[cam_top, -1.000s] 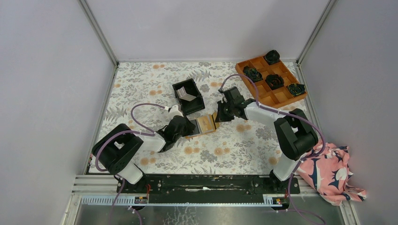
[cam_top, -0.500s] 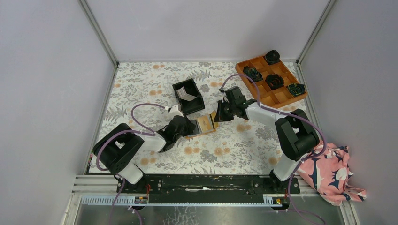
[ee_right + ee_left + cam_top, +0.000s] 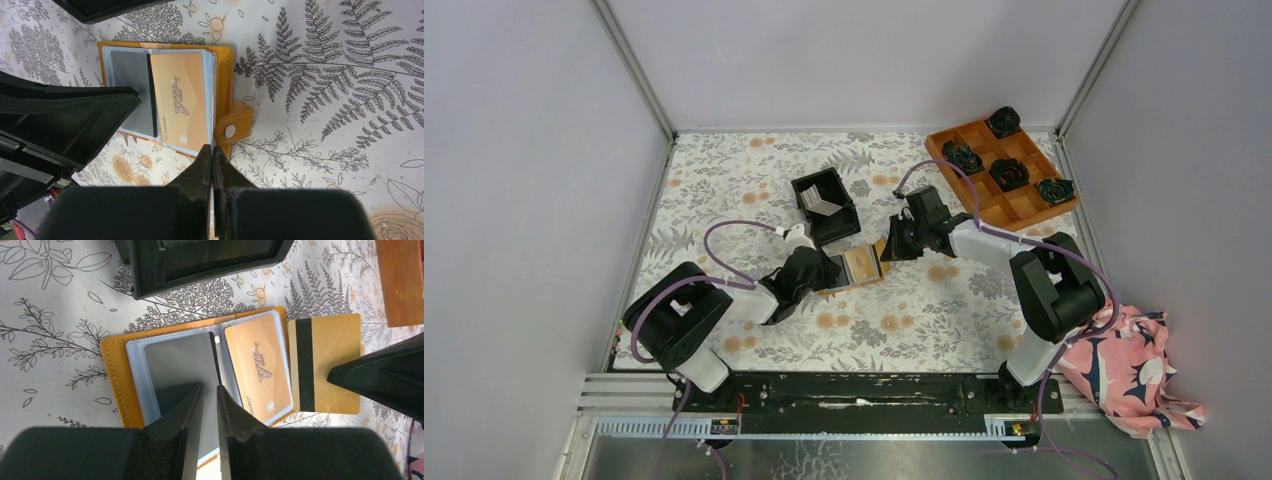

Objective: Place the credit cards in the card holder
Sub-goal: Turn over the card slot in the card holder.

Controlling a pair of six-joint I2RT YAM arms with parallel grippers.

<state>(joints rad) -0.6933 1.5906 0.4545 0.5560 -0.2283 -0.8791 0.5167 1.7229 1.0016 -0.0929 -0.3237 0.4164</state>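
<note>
The card holder (image 3: 114, 380) lies open and flat on the floral table (image 3: 744, 170), near its middle, just in front of the black bin (image 3: 836, 228) and between the two grippers. Its orange-tan cover faces down and its clear, bluish pockets face up. In the top view its long axis runs left to right, rising slightly toward the right arm. A snap strap (image 3: 234, 127) sticks out from the end nearest the right gripper (image 3: 211, 152).

Two cards sit in its pockets, one on each side of the fold. The grey card (image 3: 175, 365) is on the left arm's side and the gold VIP card (image 3: 257, 367) is on the right arm's side. Both lie with their long sides across the holder's length. A third, a gold striped card (image 3: 330, 360) with a black band, stands just beyond the strap end. It is pinched at its far edge by the right gripper, whose fingers are pressed together.

The left gripper (image 3: 209, 387) hangs over the grey card's pocket, near the fold. Its jaws are a narrow slit apart with nothing between them. Whether the tips touch the holder cannot be told.

In the bin a pale card (image 3: 822, 204) leans against the wall. How many lie there cannot be told.

Well apart, at the far right corner, an orange compartment tray (image 3: 1024, 207) holds four dark rosettes (image 3: 1009, 173). One pink patterned cloth (image 3: 1124, 365) lies by the right arm's base.
</note>
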